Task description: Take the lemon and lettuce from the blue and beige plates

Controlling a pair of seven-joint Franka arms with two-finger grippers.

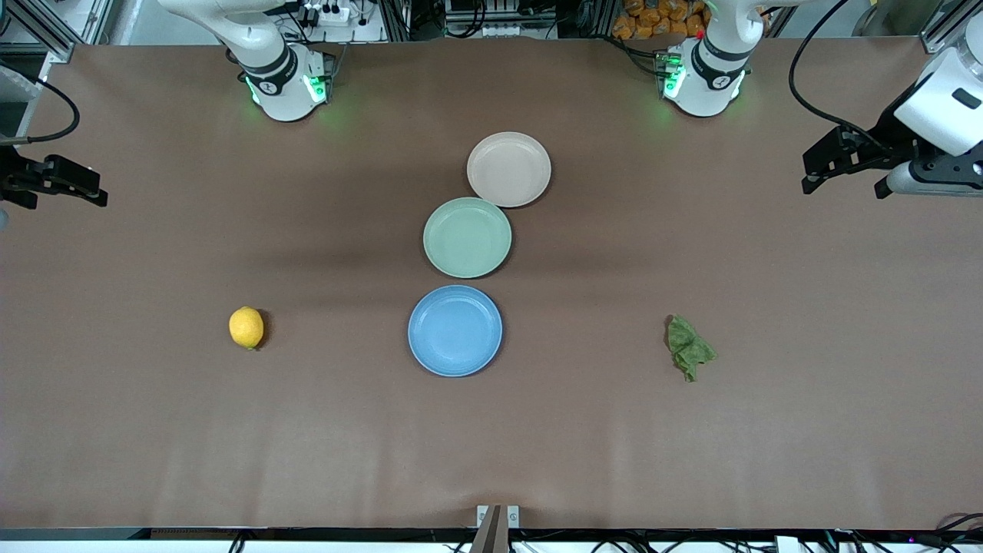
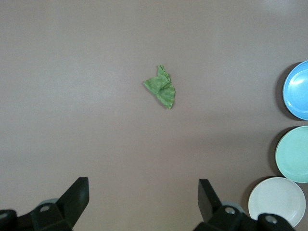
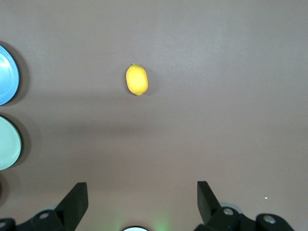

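While all three plates stand empty, the lemon (image 1: 246, 327) and lettuce (image 1: 689, 347) lie on the table (image 1: 691, 461), well apart from the wide-spread, raised right gripper (image 3: 139, 199) and left gripper (image 2: 142, 197).

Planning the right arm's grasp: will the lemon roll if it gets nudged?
Probably. The lemon is a smooth oval lying bare on the flat table, with nothing beside it to stop it. Its skin looks firm and rounded, so the open right gripper may slip off unless centred.

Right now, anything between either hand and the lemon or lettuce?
Nothing visible. Small yellow oval lemon and wrinkled dark green lettuce leaf lie on bare brown table, off the plates. Left hand and right hand are open above them.
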